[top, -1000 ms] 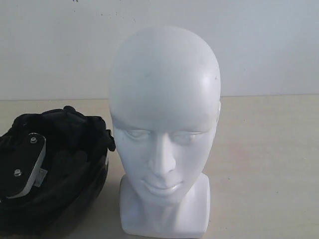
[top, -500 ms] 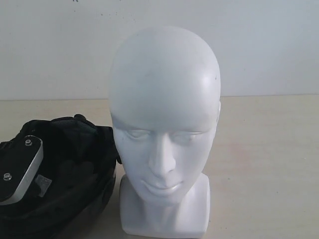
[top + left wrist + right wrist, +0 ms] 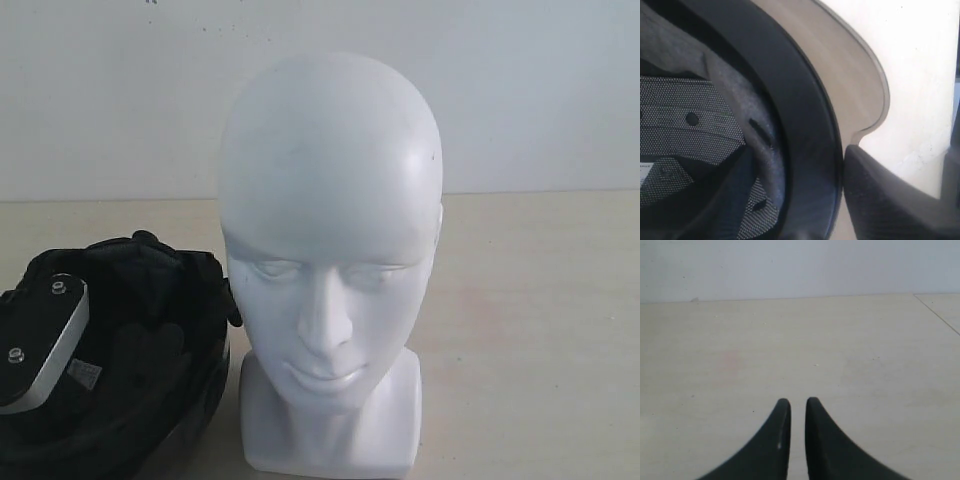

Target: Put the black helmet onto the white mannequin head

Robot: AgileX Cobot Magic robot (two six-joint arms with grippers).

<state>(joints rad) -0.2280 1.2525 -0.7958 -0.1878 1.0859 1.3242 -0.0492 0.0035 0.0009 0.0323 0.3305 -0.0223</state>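
The black helmet (image 3: pixel 140 330) sits at the lower left of the exterior view with its opening up, showing the dark padded lining and a small white label. Its right side touches or nearly touches the white mannequin head (image 3: pixel 330 220), which stands upright on its square base facing the camera. My left gripper (image 3: pixel 810 190) is shut on the helmet's black rim (image 3: pixel 805 125), one finger inside (image 3: pixel 45 345) and one outside. The smoky visor (image 3: pixel 850 90) curves beyond the rim. My right gripper (image 3: pixel 798 405) is shut with nothing in it, over bare table.
The pale beige table (image 3: pixel 540 320) stretches to the right of the mannequin head. A white wall (image 3: pixel 540 90) rises behind it. A seam (image 3: pixel 937 315) crosses the table's far corner in the right wrist view.
The helmet, held by my left gripper, has shifted right toward the mannequin head and sunk a little. The right gripper's earlier position is not shown.
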